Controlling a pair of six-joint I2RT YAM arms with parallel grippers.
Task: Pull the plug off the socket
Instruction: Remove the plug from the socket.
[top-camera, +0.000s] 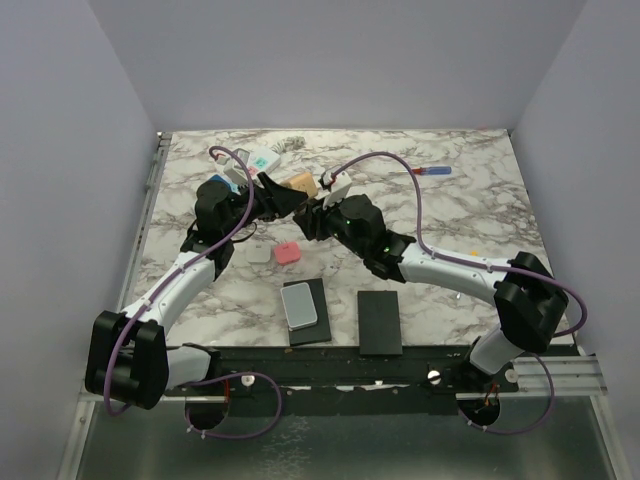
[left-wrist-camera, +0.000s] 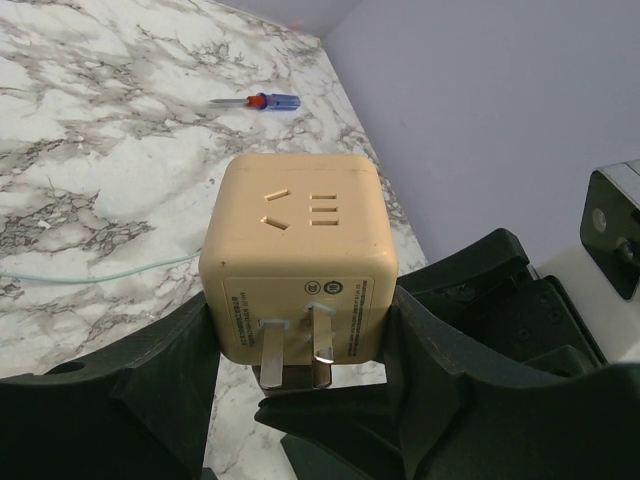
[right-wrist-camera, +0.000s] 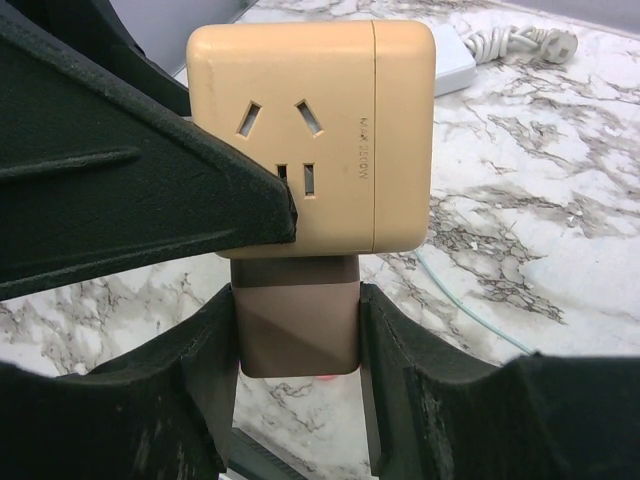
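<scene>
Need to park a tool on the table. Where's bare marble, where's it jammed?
Biggest bare patch: right side, bordered by the screwdriver, the right arm and the table's right edge. Smaller one: near left, between the left arm and the grey box. Crowded: far left-centre, where the power strip, left claw on the tan cube and right claw on its brown block bunch.

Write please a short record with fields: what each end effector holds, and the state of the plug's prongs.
left end effector: shut on the beige cube adapter
right end effector: shut on the brown block, on the adapter's underside
prongs: two bare blades jut from the adapter's labelled face; tips in view
white power strip: lying apart, held by neither
screwdriver: lying loose, untouched
</scene>
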